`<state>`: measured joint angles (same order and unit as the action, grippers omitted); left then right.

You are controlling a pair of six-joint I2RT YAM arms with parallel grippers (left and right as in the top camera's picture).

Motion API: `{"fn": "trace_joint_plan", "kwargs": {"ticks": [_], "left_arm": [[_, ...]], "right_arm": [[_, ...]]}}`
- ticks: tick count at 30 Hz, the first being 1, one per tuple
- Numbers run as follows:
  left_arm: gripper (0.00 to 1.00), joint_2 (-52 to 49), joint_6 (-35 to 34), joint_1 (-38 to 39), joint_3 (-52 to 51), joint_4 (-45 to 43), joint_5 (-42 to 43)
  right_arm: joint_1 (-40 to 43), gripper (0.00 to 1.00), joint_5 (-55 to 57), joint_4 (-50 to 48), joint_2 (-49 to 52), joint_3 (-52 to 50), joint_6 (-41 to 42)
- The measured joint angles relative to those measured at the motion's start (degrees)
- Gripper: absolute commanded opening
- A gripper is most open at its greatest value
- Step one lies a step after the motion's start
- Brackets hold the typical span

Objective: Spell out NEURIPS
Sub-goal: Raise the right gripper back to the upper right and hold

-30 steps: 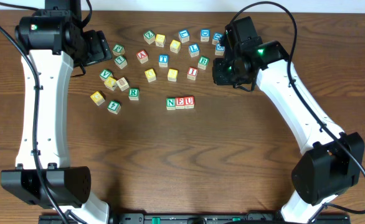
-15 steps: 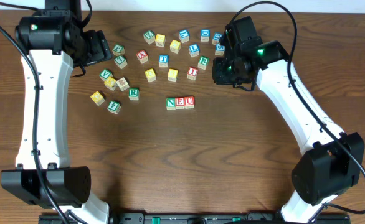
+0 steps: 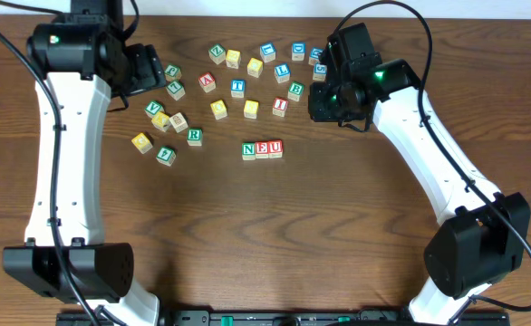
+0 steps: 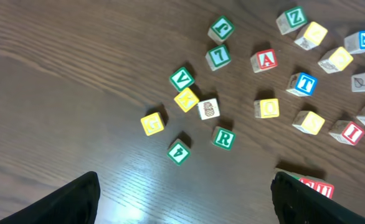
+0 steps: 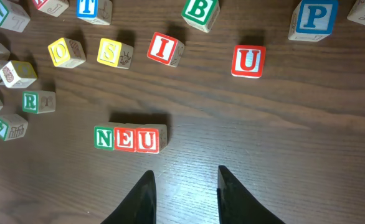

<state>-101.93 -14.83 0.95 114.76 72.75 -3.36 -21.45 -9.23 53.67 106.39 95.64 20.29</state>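
Note:
Three cubes stand in a touching row: green N [image 3: 248,150], red E [image 3: 262,149], red U [image 3: 275,148]; the right wrist view also shows this row [image 5: 125,138]. Left of the row, the green R [image 3: 194,136] lies loose. The red I [image 3: 280,105] and a yellow S cube [image 5: 112,52] sit behind the row, and the blue P [image 5: 313,17] is far right. My right gripper [image 5: 185,175] hovers just right of the row, a little open and empty. Wide open and empty, my left gripper [image 4: 185,205] hangs high over the left cluster, near the R [image 4: 223,138].
Several other letter cubes are scattered across the back of the table, among them a second red U [image 5: 248,61], a green B [image 5: 200,11], a red A [image 4: 265,60] and a blue T [image 4: 303,83]. The wooden table [image 3: 275,235] is bare in front of the row.
The right gripper's jaws have spread very slightly. The left arm has shifted a touch. No cube has moved.

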Motion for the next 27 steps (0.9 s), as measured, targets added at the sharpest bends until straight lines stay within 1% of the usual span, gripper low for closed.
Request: {"fn": "trace_joint_plan", "kwargs": {"ticks": [15,22,27], "left_arm": [[0.87,0.0,0.0,0.46,0.0,-1.03,0.02],[0.87,0.0,0.0,0.46,0.0,-1.25,0.02],[0.87,0.02,0.0,0.46,0.0,-2.29,0.02]], "right_arm": [[0.0,0.27,0.0,-0.9,0.0,0.0,0.0],[0.0,0.29,0.0,-2.71,0.0,0.0,0.0],[-0.24,0.39,0.0,-4.92,0.0,0.0,-0.15]]}}
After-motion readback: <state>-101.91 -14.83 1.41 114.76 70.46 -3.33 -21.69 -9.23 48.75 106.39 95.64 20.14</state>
